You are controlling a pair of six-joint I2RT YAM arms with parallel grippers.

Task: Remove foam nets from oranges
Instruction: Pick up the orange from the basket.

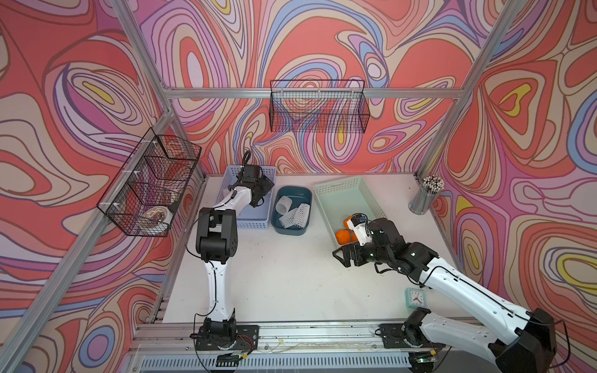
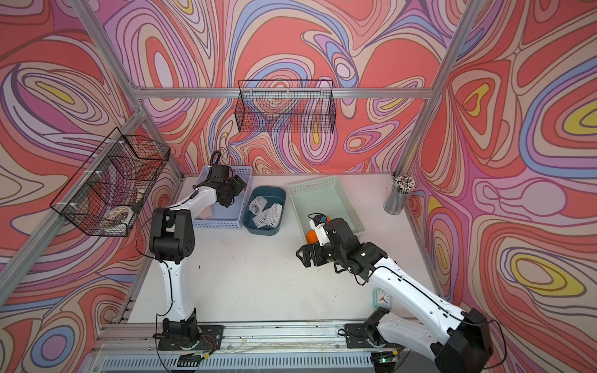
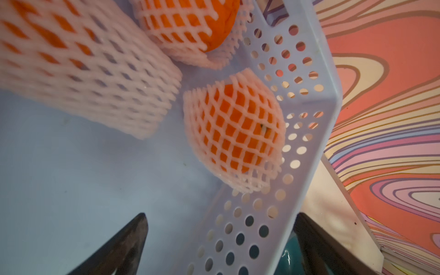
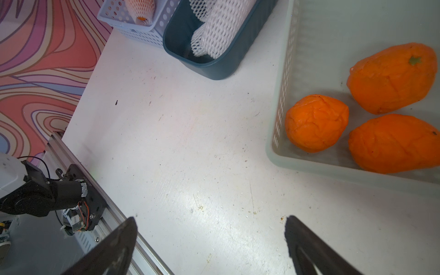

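Observation:
In the left wrist view, three oranges sit in white foam nets inside the lavender basket (image 3: pixel 307 78). The nearest orange (image 3: pixel 240 137) lies against the perforated wall, and its net (image 3: pixel 250 185) is open at both ends. My left gripper (image 3: pixel 221 214) hangs open over that basket (image 1: pixel 252 222), one finger on each side of its wall. Empty foam nets (image 1: pixel 292 210) lie in the dark teal bin (image 1: pixel 290 231). Three bare oranges (image 4: pixel 316 122) rest in the mint basket (image 4: pixel 283 83). My right gripper (image 4: pixel 210 217) is open and holds nothing, above the table beside that basket's near corner (image 1: pixel 337 255).
Black wire baskets hang on the back wall (image 1: pixel 318 106) and the left wall (image 1: pixel 148 184); the left one holds a bowl. A cup of pencils (image 1: pixel 424 197) stands at the far right corner. A small clock (image 1: pixel 415 298) sits by the right arm.

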